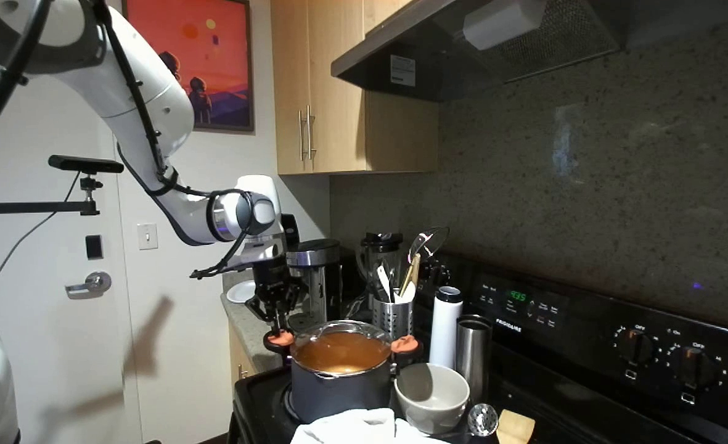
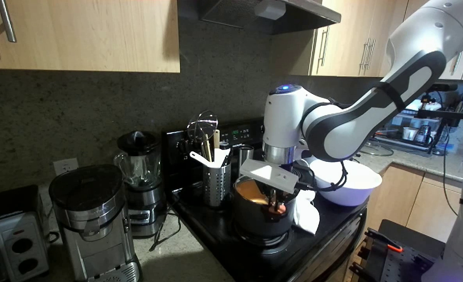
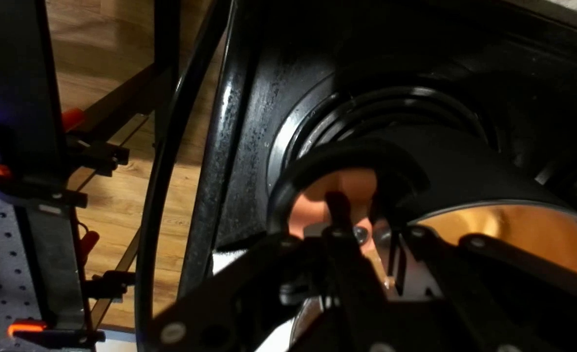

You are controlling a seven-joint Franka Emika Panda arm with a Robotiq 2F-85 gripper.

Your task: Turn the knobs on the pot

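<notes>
The pot [image 1: 340, 394] stands on a stove burner, dark grey outside and copper-brown inside, with a shiny rim. It also shows in an exterior view [image 2: 253, 215] and in the wrist view [image 3: 469, 161]. One reddish-brown knob [image 1: 282, 338] sits in a black loop on the pot's side; the opposite knob [image 1: 404, 344] is free. My gripper [image 1: 276, 325] points down at the first knob, its fingertips touching or just over it. In the wrist view the gripper [image 3: 364, 215] has narrowly spaced fingers over this knob [image 3: 312, 210]; whether they clamp it I cannot tell.
A white bowl [image 1: 433, 401], steel cylinder [image 1: 473, 357], white bottle [image 1: 445, 327] and utensil holder [image 2: 216, 186] stand near the pot. A white cloth [image 1: 354, 427] lies beside it. A large white bowl [image 2: 347, 192] is on the stove. The range hood [image 1: 493, 43] hangs above.
</notes>
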